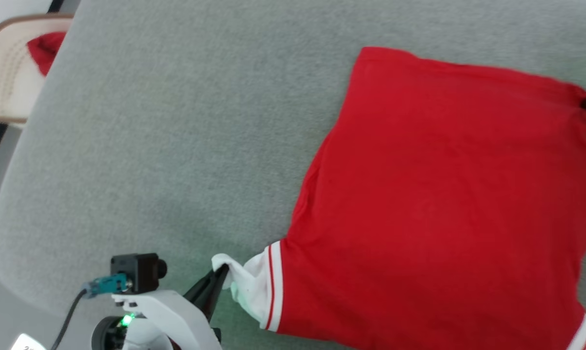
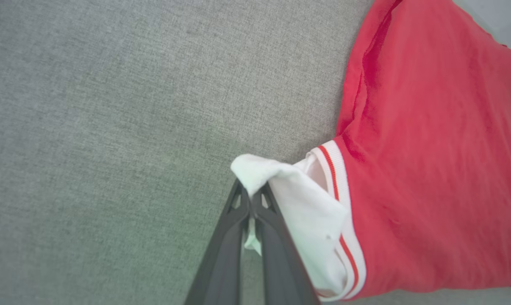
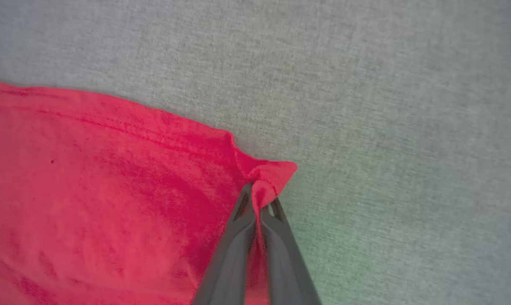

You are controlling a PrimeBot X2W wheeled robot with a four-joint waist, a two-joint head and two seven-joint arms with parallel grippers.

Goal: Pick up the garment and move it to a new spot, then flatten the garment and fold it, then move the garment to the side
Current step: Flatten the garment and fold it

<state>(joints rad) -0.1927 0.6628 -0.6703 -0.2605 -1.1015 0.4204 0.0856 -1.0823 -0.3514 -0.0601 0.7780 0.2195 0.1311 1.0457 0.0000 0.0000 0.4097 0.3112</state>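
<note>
Left hand (image 2: 250,197), right hand (image 3: 259,199) (both tight) on garment (image 1: 443,194)

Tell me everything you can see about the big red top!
The garment is a soft, bright-red fabric top lying mostly flat on the grey cloth surface, with a few light wrinkles. A white end panel with thin red-and-white striped trim sticks out on one side; another striped bit peeks at the head view's lower right. The left gripper is shut on the white panel's tip, and the right gripper is shut on a red corner, bunching it slightly.
</note>
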